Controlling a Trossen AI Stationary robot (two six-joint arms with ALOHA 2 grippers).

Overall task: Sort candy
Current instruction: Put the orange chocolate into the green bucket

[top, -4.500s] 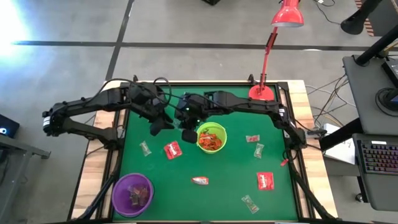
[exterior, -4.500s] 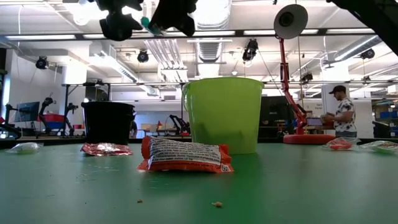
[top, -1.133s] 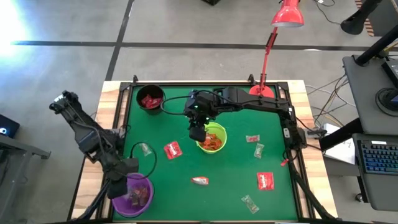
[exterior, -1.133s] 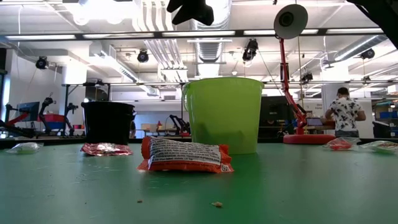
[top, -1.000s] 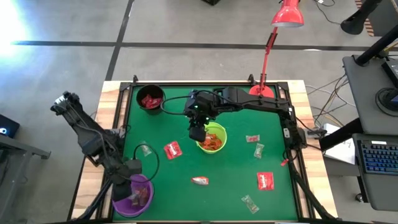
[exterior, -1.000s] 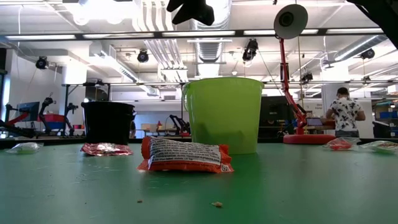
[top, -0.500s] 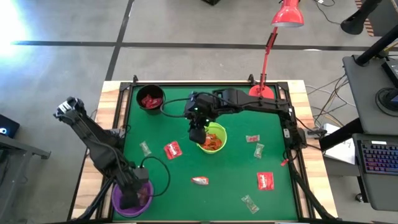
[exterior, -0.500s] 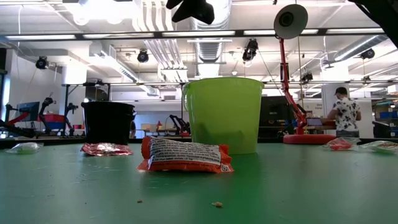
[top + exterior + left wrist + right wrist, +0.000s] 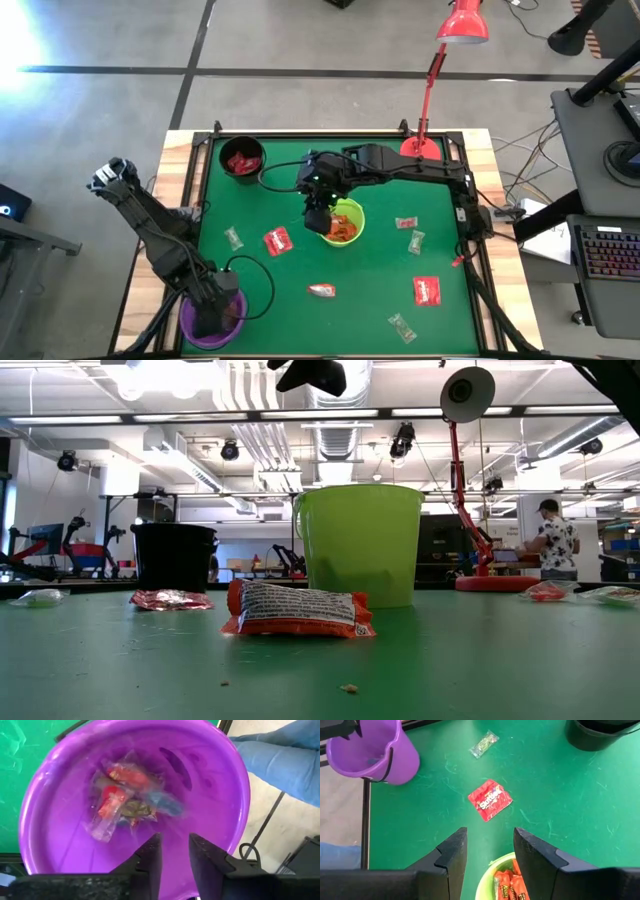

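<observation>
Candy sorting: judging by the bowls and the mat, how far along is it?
Partly done. The black bowl holds red packets, the green bowl orange ones, the purple bowl clear twists. In hand: the left gripper, jaws parted, sits over the purple bowl holding nothing; the right gripper hangs open above the green bowl. Left: about seven candies on the mat, including a red packet.

Your green table (image 9: 370,290) carries a purple bowl (image 9: 195,322) under the left gripper (image 9: 212,322), a lime-green bowl (image 9: 345,225) beneath the right gripper (image 9: 318,218), and a black bowl (image 9: 242,160) beyond it. Loose on it you have a red packet (image 9: 277,241) and pale twist wrapper (image 9: 233,238) between the grippers, an orange-red wrapper (image 9: 321,290), and well beyond the right gripper another red packet (image 9: 427,291) and more wrappers (image 9: 402,326).
</observation>
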